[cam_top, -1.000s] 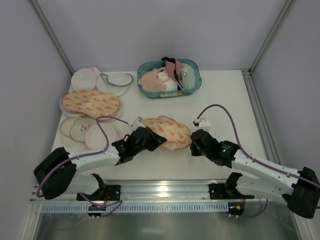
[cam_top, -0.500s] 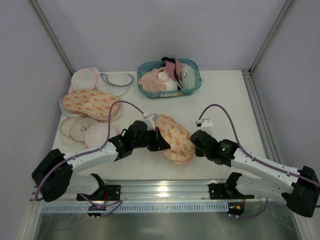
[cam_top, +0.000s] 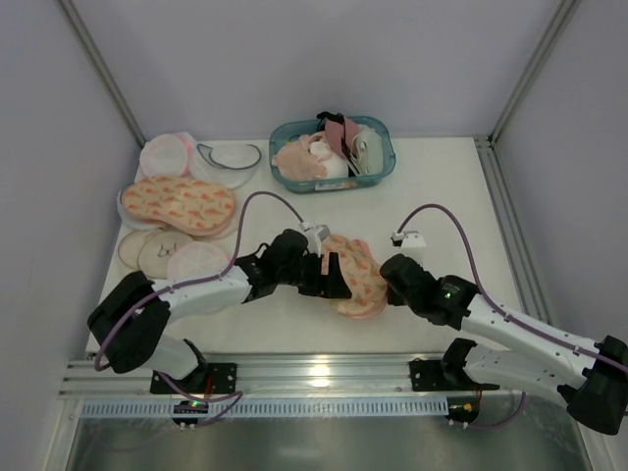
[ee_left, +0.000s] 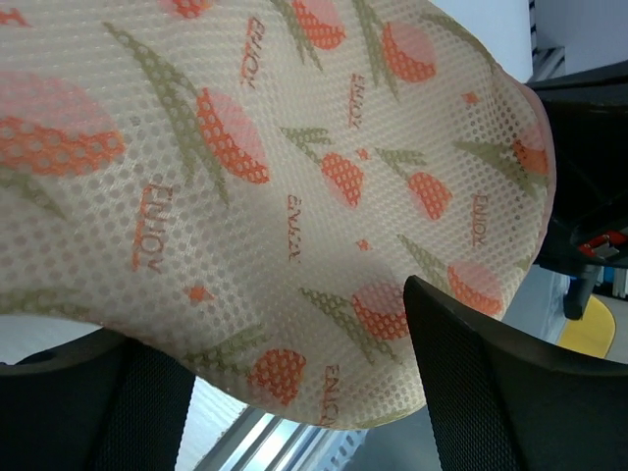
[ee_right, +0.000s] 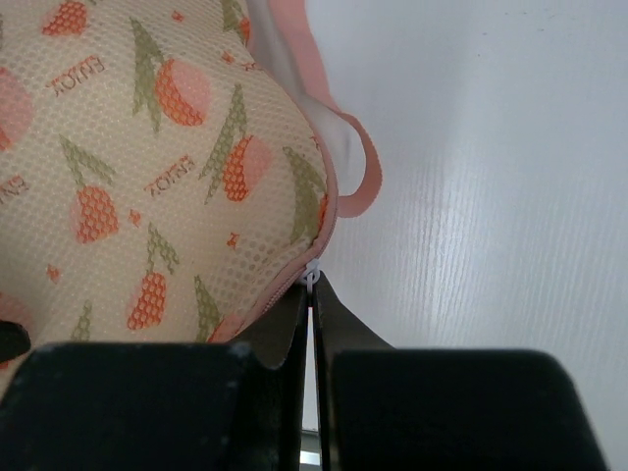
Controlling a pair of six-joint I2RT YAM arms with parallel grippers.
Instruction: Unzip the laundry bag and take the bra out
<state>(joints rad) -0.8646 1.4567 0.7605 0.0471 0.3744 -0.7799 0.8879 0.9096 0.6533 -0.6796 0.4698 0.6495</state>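
The peach laundry bag [cam_top: 355, 278] with orange print lies crumpled at the table's middle, between both grippers. Its mesh [ee_left: 294, 177] fills the left wrist view. My left gripper [cam_top: 327, 275] stands open at the bag's left side, its two fingers [ee_left: 481, 383] spread wide with the bag's lower edge sagging between them. My right gripper [cam_top: 392, 281] is shut on the small white zipper pull [ee_right: 314, 278] at the bag's pink edging [ee_right: 361, 186]. A slit there shows a white layer [ee_right: 332, 147]. The bra is hidden.
A second peach printed bag [cam_top: 178, 202] lies at the left, with round white mesh pouches [cam_top: 167, 153] behind it and round pads [cam_top: 162, 253] in front. A teal basket [cam_top: 378, 175] of garments stands at the back. The metal rail [cam_top: 314, 378] runs along the near edge.
The left gripper has moved right with the bag and then opened, letting go of the fabric. The bag has shifted right and bunched up. The right gripper stays shut on the zipper pull.
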